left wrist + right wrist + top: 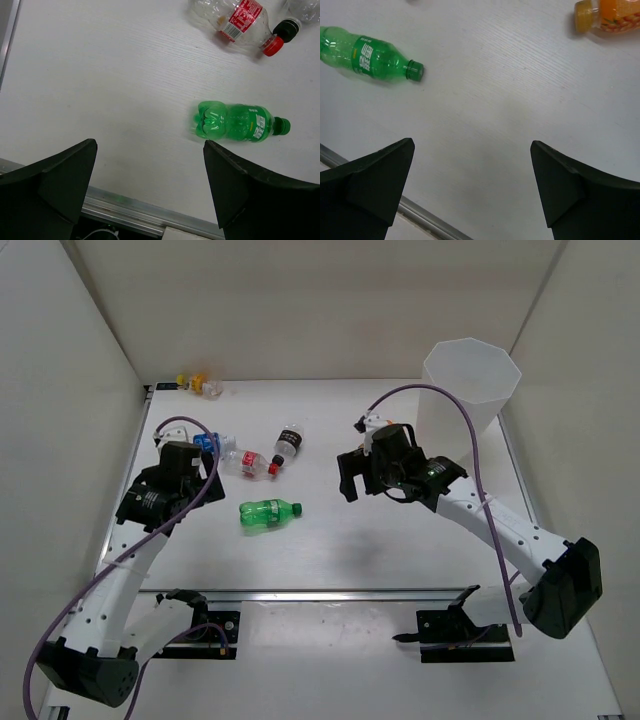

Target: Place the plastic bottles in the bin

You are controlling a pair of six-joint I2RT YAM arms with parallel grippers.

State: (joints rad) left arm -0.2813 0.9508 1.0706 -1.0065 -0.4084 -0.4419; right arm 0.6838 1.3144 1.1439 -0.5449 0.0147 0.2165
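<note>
Two claws hang released and empty, left claw (150, 145) and right claw (472, 144); the green bottle (270, 512) lies between them, bin (468, 405) far right.

My right gripper (472, 145) over the white table (495, 100), jaws spread wide with nothing between them, green bottle (370, 59) on its side upper left, cap pointing right, orange-filled bottle (607, 15) cropped at upper right, metal rail (425, 220) lower left.

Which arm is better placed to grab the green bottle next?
Left, probably. The green bottle lies just ahead of the open left tool, slightly off centre. In the right wrist view it sits far to one side of the right tool. The bin stands on the right, though.
</note>
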